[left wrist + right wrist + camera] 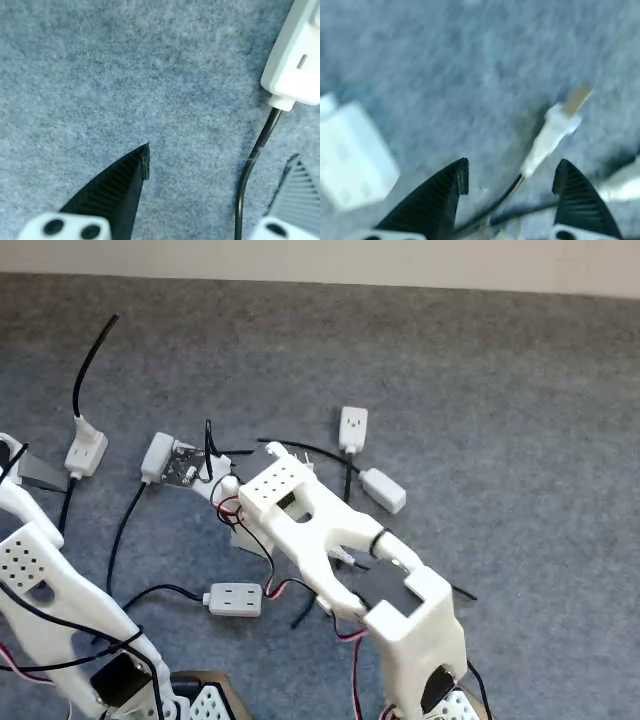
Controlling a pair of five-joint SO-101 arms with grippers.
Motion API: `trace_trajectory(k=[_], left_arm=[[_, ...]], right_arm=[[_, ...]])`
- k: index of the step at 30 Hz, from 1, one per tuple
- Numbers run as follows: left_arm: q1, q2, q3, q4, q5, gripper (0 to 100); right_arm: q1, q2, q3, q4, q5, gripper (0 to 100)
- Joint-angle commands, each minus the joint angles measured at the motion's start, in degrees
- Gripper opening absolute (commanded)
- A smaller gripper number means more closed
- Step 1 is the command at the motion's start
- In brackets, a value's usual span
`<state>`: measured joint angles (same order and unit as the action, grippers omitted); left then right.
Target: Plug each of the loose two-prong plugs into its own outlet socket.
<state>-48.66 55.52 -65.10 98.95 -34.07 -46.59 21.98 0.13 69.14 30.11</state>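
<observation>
I am hovering my spread right pincer (512, 181) over the plug (554, 131) right of centre; next, I reckon, lowering to pinch it.

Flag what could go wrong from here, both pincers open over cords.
1. Right pincer is open with the plug just ahead of its tips and its cord between them: closing now likely pinches cord, not plug body.
2. Left pincer straddles a black cord below a white connector: same misgrasp risk.
3. High view: loose cords cross by an outlet; dragging one may shift it.
</observation>
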Motion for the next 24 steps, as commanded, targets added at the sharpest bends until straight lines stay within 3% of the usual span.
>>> trace_trajectory(k=[1,10,15,19,24], left_arm=[[-0.04,-0.40,-1.80,0.26,-0.79,40],[0.31,-0.31,-1.63,-0.26,-0.79,40],[0.13,-0.31,-1.63,-0.97,-0.70,40],[0.13,-0.31,-1.63,-0.88,-0.62,40],[0.13,-0.31,-1.63,-0.62,-0.62,40]], right_arm=[[2.59,2.33,-3.21,-8.13,-2.64,27.2],[7.78,3.47,-3.56,-11.12,-3.43,26.7],[8.13,3.65,-3.21,-9.27,-3.87,13.0],[7.78,3.65,-3.38,-8.92,-10.73,1.2],[7.78,3.74,-3.12,-8.92,-11.87,0.6]])
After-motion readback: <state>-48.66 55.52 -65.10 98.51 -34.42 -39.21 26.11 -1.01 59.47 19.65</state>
